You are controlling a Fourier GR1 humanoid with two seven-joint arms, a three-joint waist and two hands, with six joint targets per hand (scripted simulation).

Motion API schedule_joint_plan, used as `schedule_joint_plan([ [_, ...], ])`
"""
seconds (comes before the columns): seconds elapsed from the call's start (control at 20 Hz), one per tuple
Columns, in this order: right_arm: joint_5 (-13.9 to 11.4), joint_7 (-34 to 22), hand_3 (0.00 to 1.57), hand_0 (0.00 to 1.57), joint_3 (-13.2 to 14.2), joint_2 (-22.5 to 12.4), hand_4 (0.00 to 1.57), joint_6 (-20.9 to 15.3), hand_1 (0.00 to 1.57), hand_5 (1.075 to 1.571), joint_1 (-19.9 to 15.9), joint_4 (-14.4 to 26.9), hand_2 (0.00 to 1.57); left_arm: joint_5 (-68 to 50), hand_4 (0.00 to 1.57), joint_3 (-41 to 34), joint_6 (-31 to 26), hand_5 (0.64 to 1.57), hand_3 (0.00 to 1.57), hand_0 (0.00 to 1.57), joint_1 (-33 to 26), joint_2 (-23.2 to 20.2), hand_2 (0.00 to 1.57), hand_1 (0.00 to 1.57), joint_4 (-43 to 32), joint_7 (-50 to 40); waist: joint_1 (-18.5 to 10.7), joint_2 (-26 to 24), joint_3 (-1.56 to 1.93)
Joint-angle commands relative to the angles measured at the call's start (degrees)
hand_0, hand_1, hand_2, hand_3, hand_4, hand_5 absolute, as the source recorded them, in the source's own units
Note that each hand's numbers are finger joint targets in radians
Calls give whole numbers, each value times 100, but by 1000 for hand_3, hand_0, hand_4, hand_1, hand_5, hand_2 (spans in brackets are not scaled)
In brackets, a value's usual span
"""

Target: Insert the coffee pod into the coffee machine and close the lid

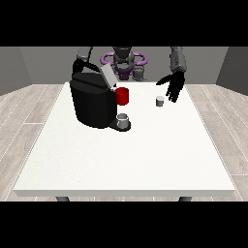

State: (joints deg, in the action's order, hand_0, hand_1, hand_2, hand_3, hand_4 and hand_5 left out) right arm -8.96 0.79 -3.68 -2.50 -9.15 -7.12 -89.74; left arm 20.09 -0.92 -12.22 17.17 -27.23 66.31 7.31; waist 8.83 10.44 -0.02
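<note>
A black coffee machine (91,102) stands on the white table (126,155) at the left, its grey lid (107,75) raised and tilted. A small grey cup (123,120) sits on its drip stand. From the machine's front juts its red pod holder. The small grey coffee pod (160,100) rests on the table to the right. The hand at the view's right (174,86) hovers just above and behind the pod, fingers spread and pointing down, holding nothing. The hand at the view's left is partly hidden behind the machine.
The robot's torso (124,62) stands behind the table's far edge. The table's near half lies in front of the machine and pod.
</note>
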Motion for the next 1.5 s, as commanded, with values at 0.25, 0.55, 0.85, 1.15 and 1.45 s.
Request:
schedule_joint_plan([
  [0.25, 158, 62, 0, 0, 277, 130, 0, -5, 0, 1571, -479, 805, 0, 761, 0, 152, 187, 1571, 0, 0, 825, 133, 423, 0, -849, -70, -176, 224, 3],
  [0.55, 298, -317, 0, 0, 569, -237, 0, 226, 0, 1571, -744, 898, 0, 1549, 298, 466, 1082, 1571, 756, 839, 754, 446, 918, 839, -1186, 427, -219, 89, 2],
  [0.85, 36, 159, 0, 0, 294, 92, 0, 22, 0, 1571, -696, 1479, 0, 2258, 413, 834, 1098, 1571, 845, 924, 1128, 394, 1016, 924, -1382, 240, -241, 108, 4],
  [1.15, 70, 106, 0, 0, 256, 183, 0, 10, 0, 1571, -888, 1554, 0, 2829, 284, 1051, 1056, 1571, 820, 877, 1206, 251, 1003, 877, -1931, 317, -202, 166, 3],
  [1.45, 357, 594, 0, 0, 590, -4, 0, 254, 0, 1571, -612, 1998, 0, 3010, 399, 947, 887, 1571, 866, 792, 1223, 427, 979, 792, -2259, 432, -223, -110, 2],
])
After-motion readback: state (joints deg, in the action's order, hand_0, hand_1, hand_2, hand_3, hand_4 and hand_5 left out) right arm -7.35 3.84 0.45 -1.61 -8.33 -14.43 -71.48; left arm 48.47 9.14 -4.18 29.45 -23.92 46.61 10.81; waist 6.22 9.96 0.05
